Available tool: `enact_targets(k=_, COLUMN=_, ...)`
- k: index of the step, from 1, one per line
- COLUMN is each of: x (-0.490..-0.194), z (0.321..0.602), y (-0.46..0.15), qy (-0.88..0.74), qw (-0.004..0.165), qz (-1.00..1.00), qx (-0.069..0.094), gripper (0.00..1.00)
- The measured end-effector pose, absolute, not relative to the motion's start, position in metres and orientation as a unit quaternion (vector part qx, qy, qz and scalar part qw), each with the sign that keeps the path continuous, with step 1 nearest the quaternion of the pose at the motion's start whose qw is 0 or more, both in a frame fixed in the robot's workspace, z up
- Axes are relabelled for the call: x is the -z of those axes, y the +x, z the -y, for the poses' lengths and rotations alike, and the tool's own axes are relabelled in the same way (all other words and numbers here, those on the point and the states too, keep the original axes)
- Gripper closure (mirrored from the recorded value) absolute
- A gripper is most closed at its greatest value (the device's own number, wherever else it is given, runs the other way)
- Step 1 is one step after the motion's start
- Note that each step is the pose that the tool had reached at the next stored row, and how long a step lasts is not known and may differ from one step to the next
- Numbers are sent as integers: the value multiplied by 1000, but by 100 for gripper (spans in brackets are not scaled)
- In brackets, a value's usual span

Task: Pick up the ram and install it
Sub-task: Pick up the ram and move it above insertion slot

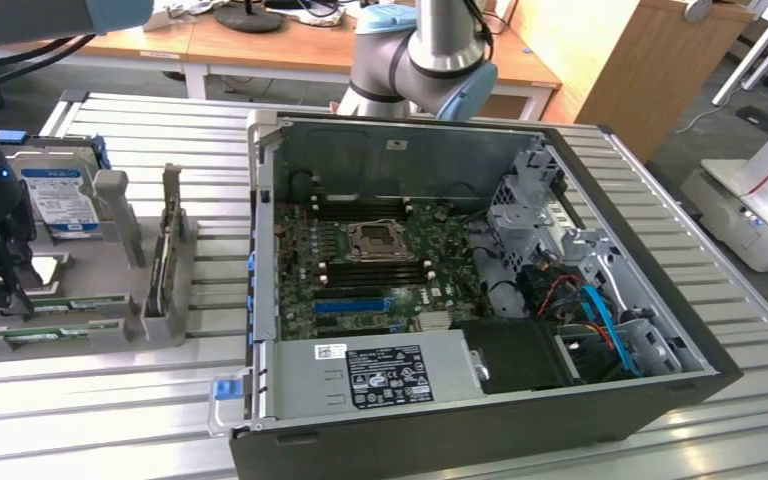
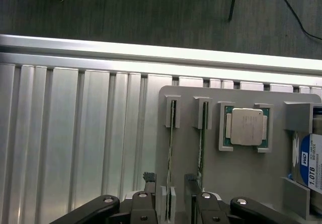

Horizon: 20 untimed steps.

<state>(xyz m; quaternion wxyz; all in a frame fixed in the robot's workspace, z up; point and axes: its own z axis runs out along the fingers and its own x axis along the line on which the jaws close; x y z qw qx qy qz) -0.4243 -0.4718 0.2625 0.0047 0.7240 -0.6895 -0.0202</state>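
End effector [image 2: 169,184]: jaws spread wide, gripping nothing, 1 finger on each side of the ram [image 2: 171,138].

The ram stands on edge in the slots of the grey fixture [image 2: 241,178], which rests on the slatted counter [image 2: 75,143]. It is the stick farther from the processor [image 2: 246,127].

A 2nd stick [image 2: 202,143] stands just beside the ram, and 1 finger sits between the 2 sticks. Past the processor, at the fixture's end, is the hard drive [image 2: 311,166].

Judgement: the grasp is the step in hand.
- Keep the ram centred between the jaws so both pads meet its flat faces together.
- The inner finger has little room, so any sideways drift would likely nudge the 2nd stick.
- Close gently on the board itself, and pull straight along the slots so it does not bind.

Farthest: the open computer case [image 1: 651,400] with its motherboard [image 1: 357,290], well apart from the fixture, toward the exterior view's right.
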Motion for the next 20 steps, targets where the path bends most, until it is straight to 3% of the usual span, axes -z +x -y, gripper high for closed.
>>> enact_targets(k=20, x=-241, z=472, y=-424, qy=724, qw=5, qz=690, qx=20, gripper=64)
